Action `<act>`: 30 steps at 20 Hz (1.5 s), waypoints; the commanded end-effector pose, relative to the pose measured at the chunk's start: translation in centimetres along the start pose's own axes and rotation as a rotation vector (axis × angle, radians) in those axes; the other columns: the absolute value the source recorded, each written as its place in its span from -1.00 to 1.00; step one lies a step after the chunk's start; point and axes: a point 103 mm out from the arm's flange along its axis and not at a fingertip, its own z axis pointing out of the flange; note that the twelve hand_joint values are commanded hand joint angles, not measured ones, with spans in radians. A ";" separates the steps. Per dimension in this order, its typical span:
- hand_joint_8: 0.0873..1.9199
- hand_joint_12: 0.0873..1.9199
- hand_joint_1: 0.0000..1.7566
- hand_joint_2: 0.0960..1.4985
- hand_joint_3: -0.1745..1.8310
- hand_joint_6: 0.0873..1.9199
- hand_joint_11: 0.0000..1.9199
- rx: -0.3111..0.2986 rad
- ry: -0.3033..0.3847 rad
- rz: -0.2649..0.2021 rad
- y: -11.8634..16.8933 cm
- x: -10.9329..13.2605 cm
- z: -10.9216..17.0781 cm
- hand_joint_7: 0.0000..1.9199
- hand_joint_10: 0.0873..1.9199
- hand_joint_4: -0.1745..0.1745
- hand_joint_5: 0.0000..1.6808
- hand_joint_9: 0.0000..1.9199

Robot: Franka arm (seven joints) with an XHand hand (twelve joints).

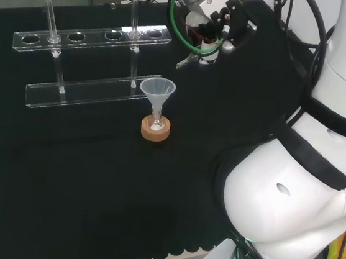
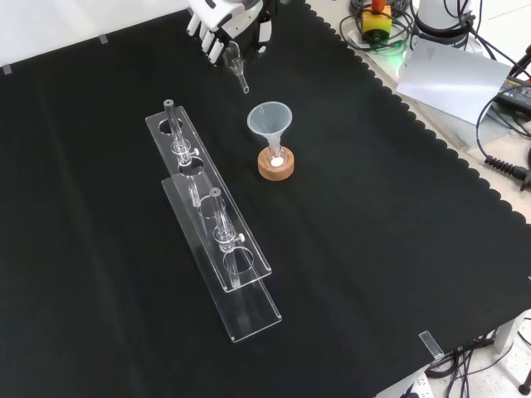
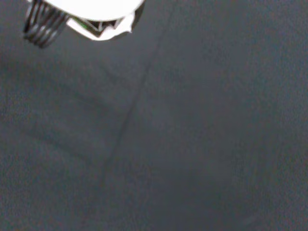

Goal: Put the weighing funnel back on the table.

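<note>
There's the hand (image 2: 222, 25) at the cloth's (image 2: 373, 249) far end, fingers curled round the weighing funnel (image 2: 238, 68), its stem slanting down toward the cloth, a light, slick, breakable little thing, I'd say, best gripped by its wider scoop end.

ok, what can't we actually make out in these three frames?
Black and white hand: the front view's top edge cuts off its palm; in the head view, wrist hardware and cables cover it.
Small clear weighing funnel it pinches: scoop end hidden among the fingers, front view.
Stem tip against black cloth: exact height above it unclear in both views.
Small flask on the cork ring: contents too small to tell.
</note>
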 end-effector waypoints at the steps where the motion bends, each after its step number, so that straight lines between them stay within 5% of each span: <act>1: -0.37 0.17 0.26 -0.22 0.01 0.02 -0.27 -0.025 0.125 0.005 0.8 -0.4 2.0 -0.11 -0.58 0.52 0.33 0.09; 7: -0.36 0.17 0.26 -0.22 0.01 0.02 -0.27 -0.020 0.196 0.016 2.0 -1.0 3.7 -0.12 -0.59 0.51 0.33 0.09; 30: -0.35 0.16 0.26 -0.21 0.00 0.02 -0.27 0.003 0.286 0.051 3.9 -1.7 7.5 -0.15 -0.59 0.46 0.33 0.09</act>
